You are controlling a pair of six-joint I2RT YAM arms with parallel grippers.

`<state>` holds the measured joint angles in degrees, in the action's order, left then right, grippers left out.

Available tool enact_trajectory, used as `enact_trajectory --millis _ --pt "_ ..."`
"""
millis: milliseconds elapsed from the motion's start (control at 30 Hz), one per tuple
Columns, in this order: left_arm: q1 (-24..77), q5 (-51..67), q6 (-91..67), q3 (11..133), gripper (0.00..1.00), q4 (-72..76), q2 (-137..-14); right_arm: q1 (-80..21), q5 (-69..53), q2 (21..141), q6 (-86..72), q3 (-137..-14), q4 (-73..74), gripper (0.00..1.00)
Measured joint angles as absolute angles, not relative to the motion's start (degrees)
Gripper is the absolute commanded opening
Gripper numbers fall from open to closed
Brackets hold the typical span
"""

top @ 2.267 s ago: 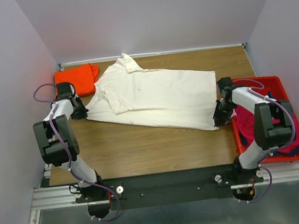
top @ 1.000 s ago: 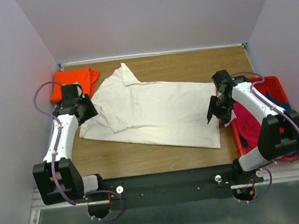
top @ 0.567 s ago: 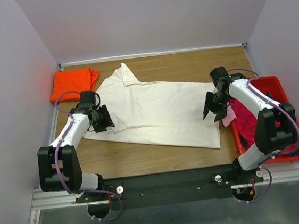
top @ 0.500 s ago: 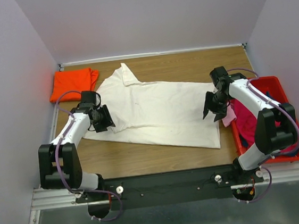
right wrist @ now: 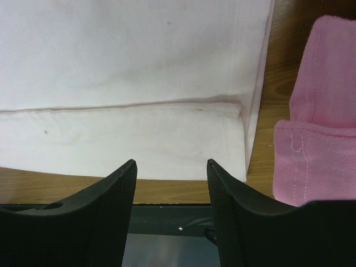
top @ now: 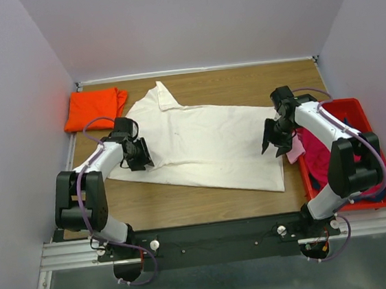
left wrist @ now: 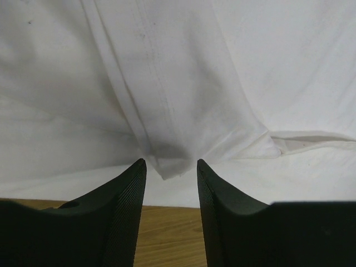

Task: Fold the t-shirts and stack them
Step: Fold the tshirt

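Both arms have drawn inward over the large cream-white collared cloth shirt (top: pixel 206 139), flat on the wooden desk (top: pixel 185 197). Its sleeve corner shows between the narrowly parted fingers (left wrist: pixel 125 211) of the left end effector (left wrist: pixel 171 163); the right end effector (right wrist: pixel 171 164) gapes wider above the hem.

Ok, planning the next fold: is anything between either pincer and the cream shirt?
Nothing visible. The left pincer is open at a sleeve corner of the cream shirt, the right pincer at its hem corner; the pink cloth lies beside.
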<state>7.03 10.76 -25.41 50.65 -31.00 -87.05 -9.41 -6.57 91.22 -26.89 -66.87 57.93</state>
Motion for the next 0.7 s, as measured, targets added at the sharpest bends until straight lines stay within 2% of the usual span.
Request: enact_trajectory --millis 200,333,367,500,567,700 --pt "8.1 10.7 -25.4 50.8 0.42 -31.0 -89.0 -9.4 -6.5 91.4 -26.9 -66.9 57.9 0.61" --pt "8.4 10.7 -25.4 50.9 0.2 -31.1 -89.4 -9.4 -6.6 91.4 -26.9 -66.9 57.9 0.61" --pt "8.4 10.7 -25.4 51.0 0.12 -31.2 -89.5 -9.4 -6.5 91.5 -26.9 -66.9 57.9 0.61" --pt "9.0 10.6 -25.6 52.2 0.08 -31.9 -89.8 -9.4 -6.6 91.7 -26.9 -66.9 57.9 0.61" --pt "9.1 10.6 -25.6 53.5 0.0 -32.5 -89.8 -9.4 -6.5 91.7 -26.9 -66.9 57.9 0.61" --pt "9.5 10.5 -25.6 57.9 0.0 -33.0 -90.6 -9.4 -6.5 91.8 -26.9 -66.9 57.9 0.61"
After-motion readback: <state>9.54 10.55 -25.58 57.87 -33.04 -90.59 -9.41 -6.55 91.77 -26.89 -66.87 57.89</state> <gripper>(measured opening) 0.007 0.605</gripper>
